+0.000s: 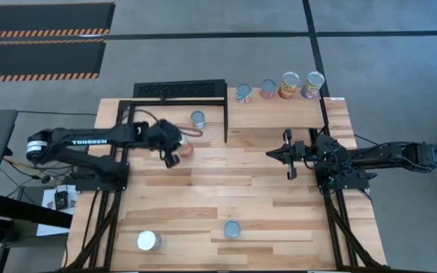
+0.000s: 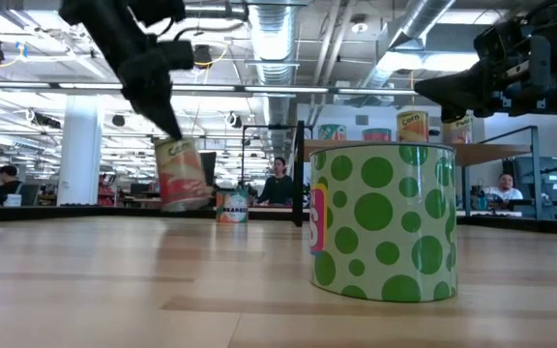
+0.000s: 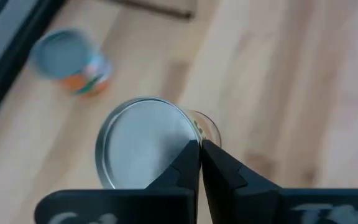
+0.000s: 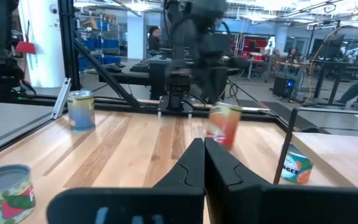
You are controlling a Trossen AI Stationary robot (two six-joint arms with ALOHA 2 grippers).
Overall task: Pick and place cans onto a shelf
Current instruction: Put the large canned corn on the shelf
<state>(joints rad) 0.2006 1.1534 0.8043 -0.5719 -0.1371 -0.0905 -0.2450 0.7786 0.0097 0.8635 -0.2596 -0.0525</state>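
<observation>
Eight, counting every can in view. Starting at the near edge of the table (image 1: pixel 279 197): seeing a green-dotted can (image 2: pixel 383 220) and a white-topped can (image 1: pixel 149 241) standing upright and well apart, long axes vertical.

Moving to mid-table: finding the left gripper (image 3: pixel 199 144) with its fingers pressing together, the tips pinching the rim of a red-orange can (image 2: pixel 182 174) and holding it off the table. Seeing that can tilting, its long axis leaning off vertical and its silvery top facing up toward the gripper.

Looking across the table at the same depth: finding the right gripper (image 4: pixel 203 142) hovering above the wood, fingers resting together on nothing.

Going farther: seeing an orange-labelled can (image 1: pixel 197 119) standing upright near the black shelf frame (image 1: pixel 180 91).

Ending at the far wooden shelf (image 1: pixel 279 112): counting four cans (image 1: pixel 289 85) standing upright in a row, tops pointing up.
</observation>
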